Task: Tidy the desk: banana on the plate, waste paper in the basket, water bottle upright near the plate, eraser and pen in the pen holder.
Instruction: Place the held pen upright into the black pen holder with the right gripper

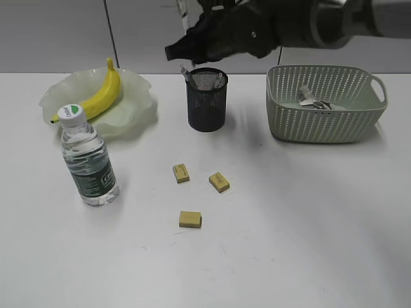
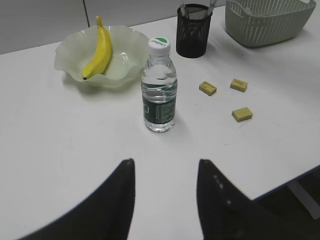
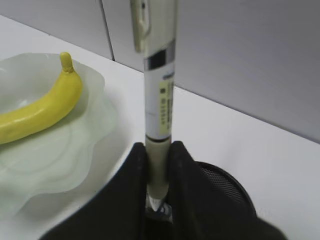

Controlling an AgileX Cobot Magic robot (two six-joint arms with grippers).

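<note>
My right gripper (image 3: 159,150) is shut on a pale pen (image 3: 159,100) and holds it upright, tip down, over the black mesh pen holder (image 3: 227,187). In the exterior view this gripper (image 1: 176,50) hangs just above the pen holder (image 1: 207,102). The banana (image 1: 103,95) lies in the pale green plate (image 1: 138,112). The water bottle (image 1: 88,160) stands upright in front of the plate. Three tan erasers (image 1: 181,172) (image 1: 219,182) (image 1: 190,219) lie on the desk (image 1: 289,218). The waste paper (image 1: 311,97) is in the basket (image 1: 324,119). My left gripper (image 2: 165,167) is open and empty, short of the bottle (image 2: 159,90).
The pen holder has other thin items sticking out at its rim (image 1: 221,78). The basket stands at the back right, the plate at the back left. The desk's near edge shows at the lower right of the left wrist view (image 2: 295,177).
</note>
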